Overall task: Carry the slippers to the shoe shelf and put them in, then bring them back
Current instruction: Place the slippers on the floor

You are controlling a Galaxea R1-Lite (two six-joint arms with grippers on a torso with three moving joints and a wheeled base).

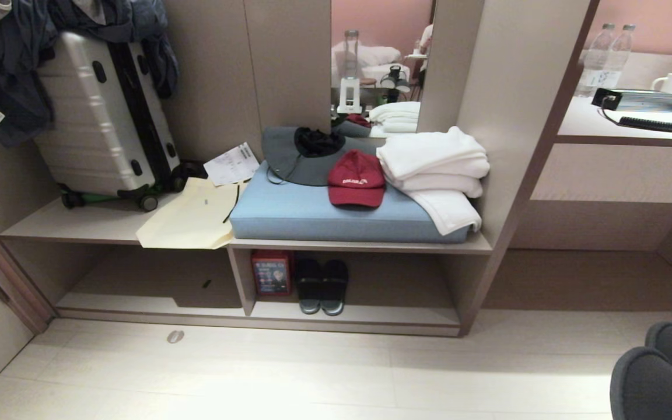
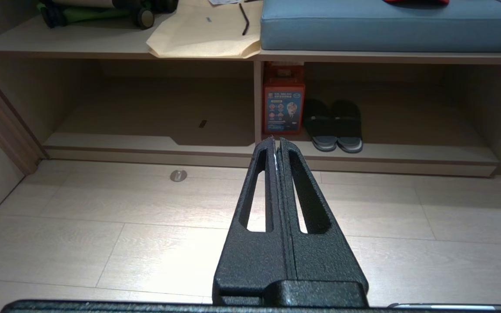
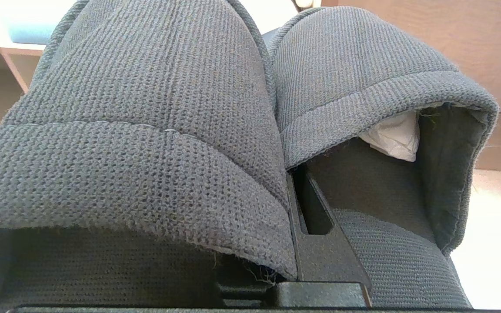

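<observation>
The slippers [image 1: 665, 373], a grey-blue fabric pair, hang at the lower right corner of the head view, above the pale floor. In the right wrist view they fill the picture side by side, toes pointing away: one slipper [image 3: 146, 108] and the other [image 3: 355, 78], which has white paper stuffed inside. My right gripper [image 3: 286, 174] is shut on their adjoining inner sides; one black finger [image 3: 320, 252] shows and the tips are hidden by the fabric. The shoe shelf [image 1: 400, 315] is the low beige cubby ahead. My left gripper [image 2: 275, 141] is shut and empty above the floor.
A blacker pair of slides [image 1: 321, 286] and a red box [image 1: 272, 272] stand in the cubby beside the divider [image 1: 241, 280]. On the bench above lie a blue cushion [image 1: 312, 213], a red cap [image 1: 356, 178], white towels [image 1: 435, 163] and a suitcase [image 1: 100, 116].
</observation>
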